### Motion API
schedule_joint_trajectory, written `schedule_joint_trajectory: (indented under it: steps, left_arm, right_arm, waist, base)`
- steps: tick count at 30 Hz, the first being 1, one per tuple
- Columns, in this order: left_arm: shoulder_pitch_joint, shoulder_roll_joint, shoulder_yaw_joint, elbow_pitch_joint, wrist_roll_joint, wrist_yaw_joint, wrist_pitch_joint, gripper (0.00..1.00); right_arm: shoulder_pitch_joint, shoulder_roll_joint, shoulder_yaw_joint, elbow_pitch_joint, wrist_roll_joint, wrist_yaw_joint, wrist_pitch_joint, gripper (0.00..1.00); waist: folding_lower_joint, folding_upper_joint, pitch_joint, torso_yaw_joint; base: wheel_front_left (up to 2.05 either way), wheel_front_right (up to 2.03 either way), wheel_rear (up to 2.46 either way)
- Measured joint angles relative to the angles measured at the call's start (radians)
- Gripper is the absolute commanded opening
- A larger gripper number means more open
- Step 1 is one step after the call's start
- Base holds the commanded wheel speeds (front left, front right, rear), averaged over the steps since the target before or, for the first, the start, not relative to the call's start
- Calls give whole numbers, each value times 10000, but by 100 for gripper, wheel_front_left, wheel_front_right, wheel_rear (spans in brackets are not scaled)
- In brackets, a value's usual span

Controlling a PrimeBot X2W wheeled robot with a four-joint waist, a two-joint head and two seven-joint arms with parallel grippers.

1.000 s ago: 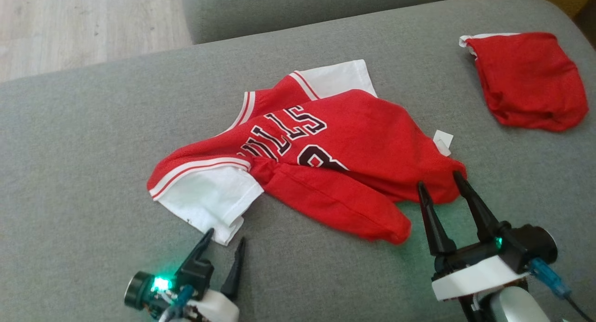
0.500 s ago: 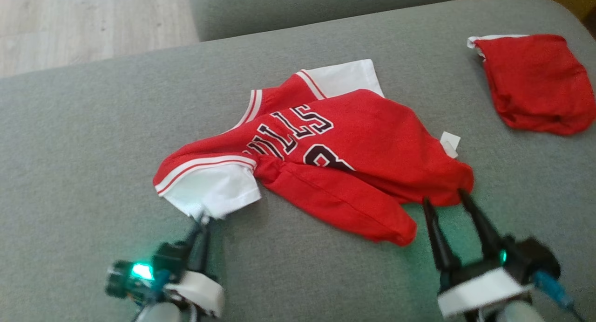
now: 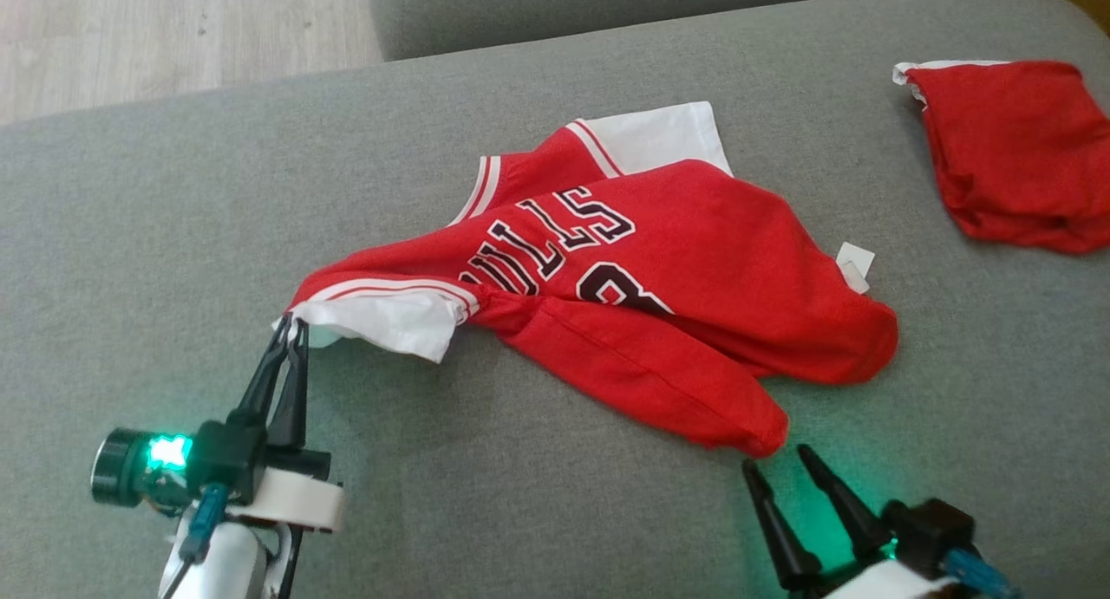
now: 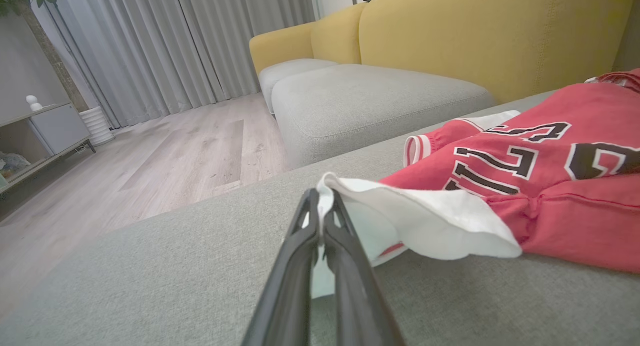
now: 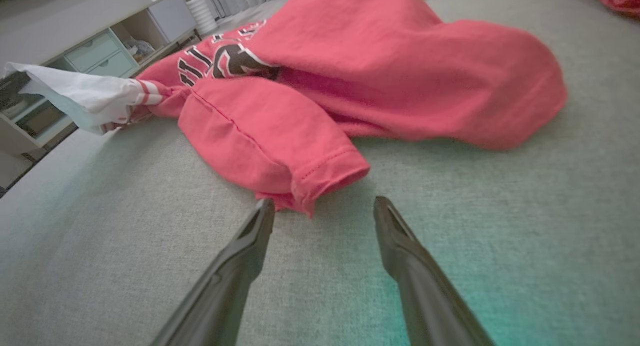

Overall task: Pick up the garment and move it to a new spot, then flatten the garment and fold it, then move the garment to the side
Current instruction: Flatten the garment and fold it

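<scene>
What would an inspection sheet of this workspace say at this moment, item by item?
Surface: grey sofa cushion, soft fabric.
Job's things: red jersey, crumpled, its white sleeve lifted at the edge.
Clutter: second red garment at the far right.
Grippers: left gripper shut on the white sleeve; right gripper open, at the jersey's near hem.
Cables: blue cable at the left wrist.
Surroundings: wooden floor, yellow sofa, grey curtains.
</scene>
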Motion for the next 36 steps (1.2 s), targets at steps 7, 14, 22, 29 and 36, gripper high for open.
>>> schedule_joint_trajectory:
  steps: [7, 14, 22, 29, 36]
  left_arm:
    - [-6, 19, -44, -130, 0, 0, 17, 0]
    - [-12, 56, -69, -178, 0, 8, 92, 0]
    - [-10, 205, -69, -221, -2, 109, 178, 0]
    - [-10, 573, 84, -1124, -4, 251, 161, 0]
    - [-532, 1570, 291, -3072, 186, -165, 186, 0]
  right_arm:
    - [-687, -82, 671, 648, 487, 0, 2, 100]
    - [-921, -167, 1005, 809, 773, 0, 2, 22]
    - [-1049, -255, 719, 6, 639, 0, 2, 0]
    - [-1025, -489, -529, -1235, -176, 0, 2, 0]
    - [-1056, -1302, -2038, -2853, -414, 0, 0, 0]
  waist:
    - [0, 0, 60, 75]
    - [0, 0, 149, 144]
    - [0, 0, 141, 67]
    - [0, 0, -95, -99]
    - [-1, 0, -477, -175]
  base:
    - [0, 0, 0]
    - [0, 0, 0]
    - [0, 0, 0]
    - [0, 0, 0]
    - [0, 0, 0]
